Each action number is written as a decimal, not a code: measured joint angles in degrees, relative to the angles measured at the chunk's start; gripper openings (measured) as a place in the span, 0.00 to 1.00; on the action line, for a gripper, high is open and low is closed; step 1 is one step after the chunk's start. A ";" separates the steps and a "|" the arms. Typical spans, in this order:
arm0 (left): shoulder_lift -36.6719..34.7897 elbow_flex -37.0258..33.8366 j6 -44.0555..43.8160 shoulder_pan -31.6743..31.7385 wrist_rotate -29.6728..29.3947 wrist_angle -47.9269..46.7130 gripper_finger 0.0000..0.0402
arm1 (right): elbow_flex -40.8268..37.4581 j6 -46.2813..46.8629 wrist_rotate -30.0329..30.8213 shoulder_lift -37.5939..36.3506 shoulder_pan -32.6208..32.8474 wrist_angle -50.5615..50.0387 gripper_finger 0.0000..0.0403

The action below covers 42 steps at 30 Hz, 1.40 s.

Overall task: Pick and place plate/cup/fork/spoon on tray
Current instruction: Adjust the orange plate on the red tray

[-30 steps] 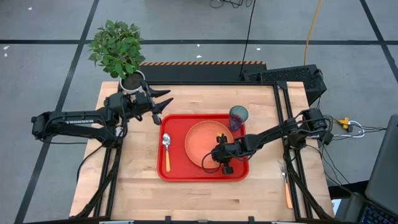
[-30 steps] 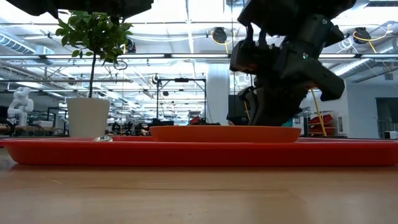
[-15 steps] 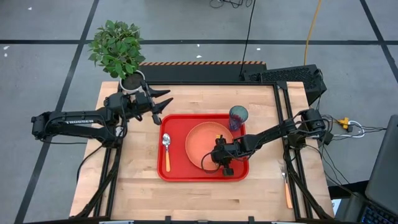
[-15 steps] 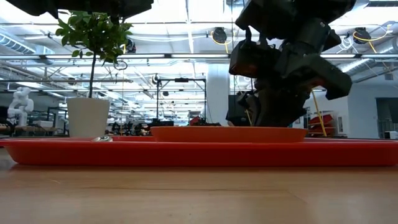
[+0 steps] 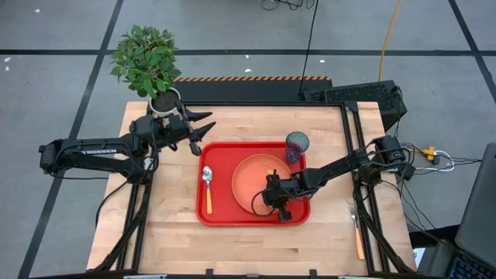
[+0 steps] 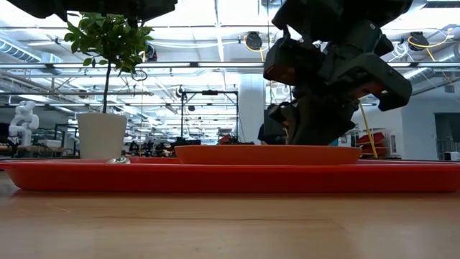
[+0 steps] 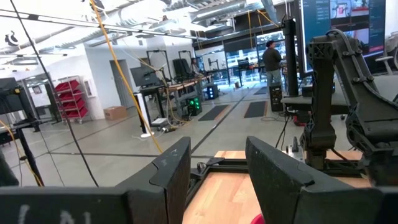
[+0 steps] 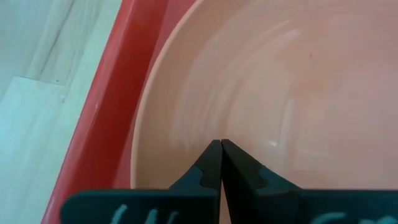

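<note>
The orange plate (image 5: 256, 177) lies flat on the red tray (image 5: 220, 215), right of the tray's middle, and also shows in the low view (image 6: 266, 154). The spoon (image 5: 208, 186) lies on the tray's left part, bowl toward the far edge. The teal cup (image 5: 297, 145) stands upright at the tray's far right corner. The fork (image 5: 356, 231) lies on the table right of the tray. My right gripper (image 8: 221, 144) is shut over the plate's near right part. My left gripper (image 5: 203, 129) is open and empty beyond the tray's far left corner. My right gripper stands with its shut fingertips (image 8: 214, 158) on the plate's inner face (image 8: 205, 134), close to the plate's near rim. The fingers slant down from the table's right side. The plate lies flat on the tray.
A white pot (image 5: 164, 101) with a green plant stands at the table's far left corner, just behind my left gripper. The tray's raised rim (image 6: 215, 176) surrounds the plate. Bare wood lies between the tray and the table's near edge.
My right gripper has moved a little toward the table's near edge, staying shut. The plate has slid slightly the same way on the tray, staying flat.
</note>
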 joint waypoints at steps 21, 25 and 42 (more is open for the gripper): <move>-0.01 0.00 -0.03 0.02 0.02 0.00 0.40 | -0.04 8.68 6.71 -20.42 1.15 -22.30 0.00; 0.00 0.00 -0.07 0.00 0.02 0.02 0.40 | -3.25 12.70 6.69 -20.58 2.94 -25.95 0.00; 0.00 0.00 -0.46 -0.04 0.02 0.02 0.40 | -9.70 11.92 10.01 -17.49 3.29 -23.08 0.00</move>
